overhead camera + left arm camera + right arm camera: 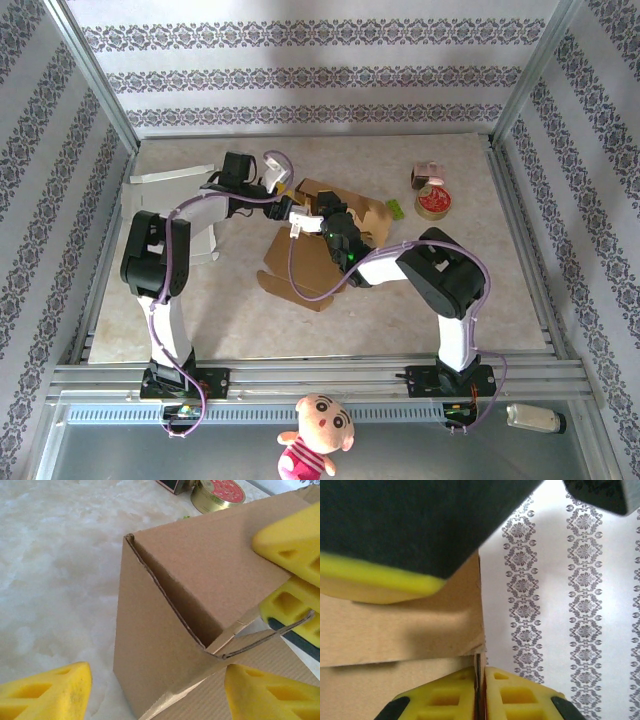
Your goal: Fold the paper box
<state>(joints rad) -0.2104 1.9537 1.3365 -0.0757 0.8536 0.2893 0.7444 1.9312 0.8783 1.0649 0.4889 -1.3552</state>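
Note:
The brown paper box (pixel 322 262) lies partly folded at the middle of the table, its flaps spread. My left gripper (pixel 298 218) reaches it from the left. In the left wrist view a folded corner of the box (pixel 155 630) stands between the left gripper's (pixel 160 680) open yellow fingers (pixel 45 692), which sit wide apart and clear of the cardboard. My right gripper (pixel 337 230) comes in from the right and is shut on a thin flap edge (pixel 479 662) of the box. The right fingers (pixel 292 545) also appear at the box's far edge.
A round gold tin with a red lid (pixel 434 203) and a small pink box (pixel 428 175) stand at the back right, with a green scrap (pixel 396 209) nearby. A white sheet (pixel 175 176) lies at the back left. A plush doll (pixel 315 435) sits in front of the rail.

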